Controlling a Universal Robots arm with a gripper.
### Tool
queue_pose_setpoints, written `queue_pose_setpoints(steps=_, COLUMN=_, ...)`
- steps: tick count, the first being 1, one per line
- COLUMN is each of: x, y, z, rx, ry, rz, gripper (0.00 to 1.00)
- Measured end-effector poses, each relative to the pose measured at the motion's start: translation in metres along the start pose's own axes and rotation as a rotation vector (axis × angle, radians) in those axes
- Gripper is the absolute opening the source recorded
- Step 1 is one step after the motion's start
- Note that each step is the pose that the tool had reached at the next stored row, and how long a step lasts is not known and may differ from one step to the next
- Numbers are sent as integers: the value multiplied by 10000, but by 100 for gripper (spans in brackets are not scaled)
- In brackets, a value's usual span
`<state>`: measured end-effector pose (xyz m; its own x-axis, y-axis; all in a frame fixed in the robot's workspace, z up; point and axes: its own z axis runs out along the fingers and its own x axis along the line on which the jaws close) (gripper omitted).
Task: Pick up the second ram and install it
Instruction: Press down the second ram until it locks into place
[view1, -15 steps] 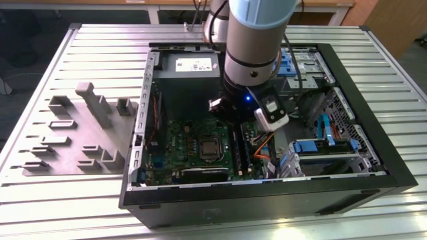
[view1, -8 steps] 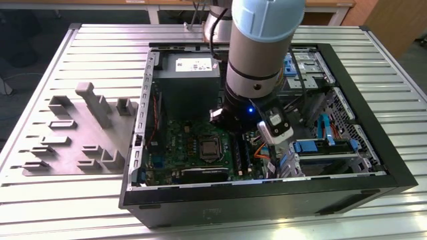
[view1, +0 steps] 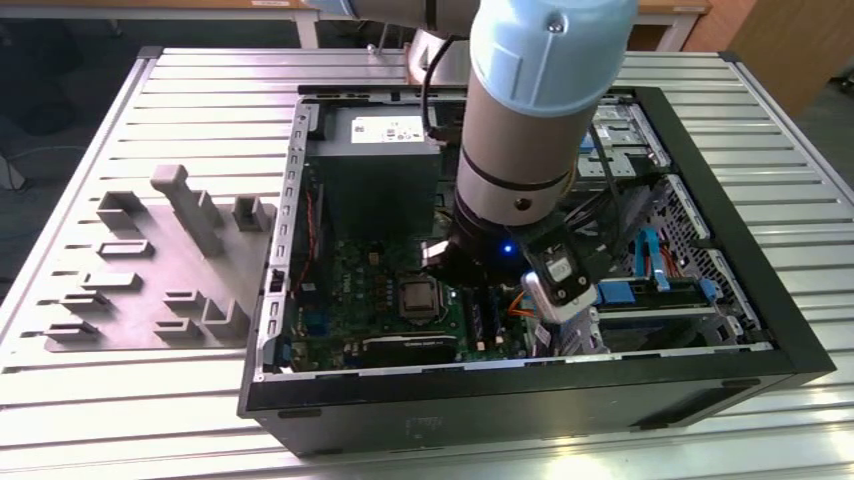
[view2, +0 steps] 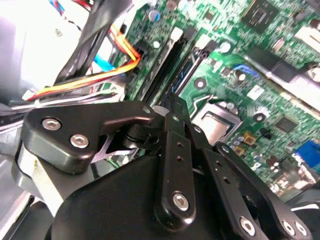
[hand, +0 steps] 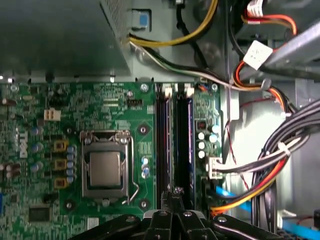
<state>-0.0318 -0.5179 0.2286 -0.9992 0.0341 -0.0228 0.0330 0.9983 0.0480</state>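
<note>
My gripper (hand: 172, 195) hangs low over the green motherboard (hand: 45, 150), inside the open computer case (view1: 534, 390). Its fingers look shut, with nothing seen between them. The tip is at one end of two long black slots that lie side by side next to the CPU socket (hand: 106, 167). In the slot farther from the socket stands a blue-green board edge, the second ram (hand: 184, 145), also seen as the second ram (view2: 192, 67) past the gripper (view2: 172, 102). I cannot tell whether the neighbouring slot (hand: 162, 145) holds a stick. In the exterior view the slots show below the arm.
A grey power supply (view1: 378, 170) sits at the far end of the case. Bundles of coloured cables (hand: 270, 165) run beside the slots, on the side away from the socket. A grey holder fixture (view1: 160, 270) stands on the slatted table at the exterior view's left.
</note>
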Motion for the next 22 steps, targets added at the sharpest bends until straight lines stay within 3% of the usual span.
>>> queue_pose_setpoints(steps=4, x=-1, y=-55, z=-2, rx=24, ry=-1, rz=0, gripper=11)
queue_pose_setpoints(steps=10, x=-2, y=-56, z=-1, rx=27, ry=-1, rz=-1, gripper=11)
queue_pose_setpoints(steps=22, x=0, y=-61, z=83, rx=40, ry=1, rz=-1, gripper=11)
